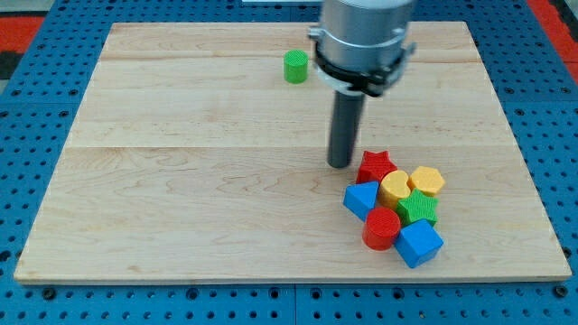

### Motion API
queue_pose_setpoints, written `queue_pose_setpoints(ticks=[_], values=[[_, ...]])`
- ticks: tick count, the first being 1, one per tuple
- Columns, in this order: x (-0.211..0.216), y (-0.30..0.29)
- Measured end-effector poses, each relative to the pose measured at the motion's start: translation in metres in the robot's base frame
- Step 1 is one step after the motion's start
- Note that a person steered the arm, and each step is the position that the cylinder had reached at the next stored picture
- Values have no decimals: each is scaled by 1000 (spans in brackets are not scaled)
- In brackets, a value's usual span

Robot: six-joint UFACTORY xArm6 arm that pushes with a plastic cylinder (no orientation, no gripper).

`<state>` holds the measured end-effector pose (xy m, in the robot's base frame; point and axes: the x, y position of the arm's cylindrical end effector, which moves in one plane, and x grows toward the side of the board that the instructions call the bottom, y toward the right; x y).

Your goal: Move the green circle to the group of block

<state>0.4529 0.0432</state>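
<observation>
Nearest sits the group of blocks [397, 206] on the counter [181, 199], my tip [340, 165] just left of it, no fingers to see; next I must get behind the far green circle [295, 67] and push it near.

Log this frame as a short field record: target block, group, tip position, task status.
target: green circle, alone near the view's top
group: red star, two yellow blocks, green block, blue block, red cylinder, blue cube, clustered at the view's lower right
my tip: just left of the red star, far below the green circle
surface: wooden board
status: green circle not yet at group
</observation>
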Motion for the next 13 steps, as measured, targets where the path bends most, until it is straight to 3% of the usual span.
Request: queue_pose_setpoints(ticks=[1, 3, 5, 6, 10, 12, 13], values=[[-47, -14], [-162, 20], [-186, -71], [-183, -96], [-77, -81], [-2, -102], [-3, -68]])
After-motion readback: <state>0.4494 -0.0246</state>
